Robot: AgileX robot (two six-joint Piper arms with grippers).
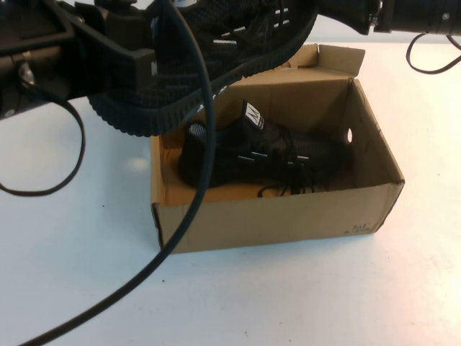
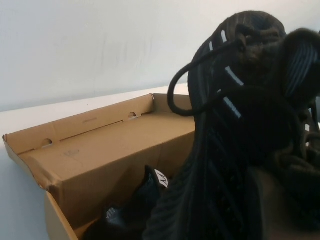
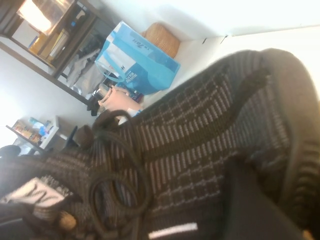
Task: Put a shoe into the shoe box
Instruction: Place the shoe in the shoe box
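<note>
A black knit shoe [image 1: 216, 43] hangs sole-down in the air over the far left part of the brown shoe box [image 1: 274, 213]. My left gripper [image 1: 144, 58] holds its heel end and my right gripper [image 1: 324, 14] its toe end. A second, identical shoe [image 1: 245, 151] lies inside the box with its white tongue label up. In the left wrist view the held shoe [image 2: 240, 125] fills the near side above the box [image 2: 100, 150]. In the right wrist view the held shoe [image 3: 200, 130] fills the frame, with a dark finger [image 3: 250, 200] pressed on it.
The box's flap lid [image 1: 338, 58] stands open at the far side. Black cables loop over the white table at the left [image 1: 43, 191] and front [image 1: 180, 231]. A blue bag [image 3: 135, 60] and shelves show far off in the right wrist view.
</note>
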